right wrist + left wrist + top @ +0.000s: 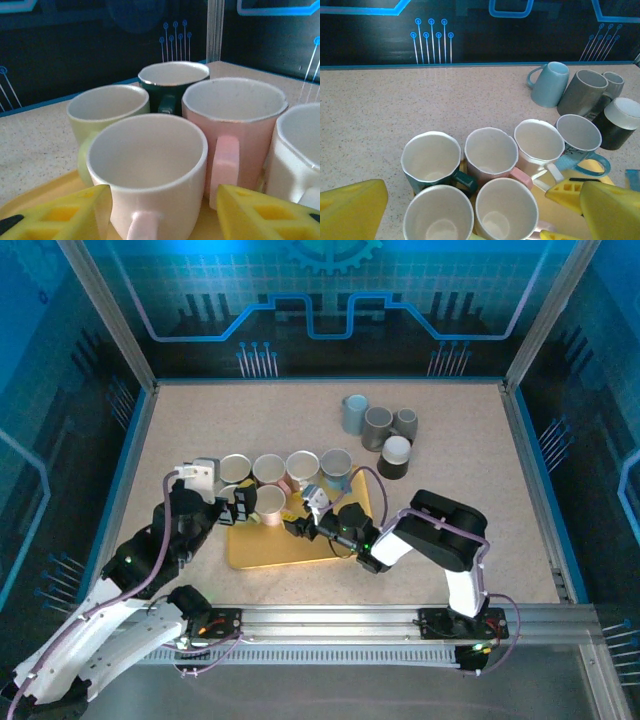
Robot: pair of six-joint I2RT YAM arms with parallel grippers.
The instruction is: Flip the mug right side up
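A white mug with a pink handle [147, 165] stands upright on the yellow tray [270, 552], its handle pointing at the right wrist camera. My right gripper [160, 212] is open, with one yellow finger on each side of that handle and the lower wall. From above, this mug [270, 502] sits in front of a row of upright mugs. The right gripper [303, 523] is just to its right. My left gripper [240, 508] hovers wide open over the tray's left end, with nothing between its fingers [350, 210].
Upright mugs crowd the tray: dark green [431, 160], pink [491, 152], white [538, 142], blue-handled [579, 134] and pale green [102, 107]. At the back right stand a blue-grey mug [354, 413], two grey mugs [378, 427] and an upside-down black mug [394, 456].
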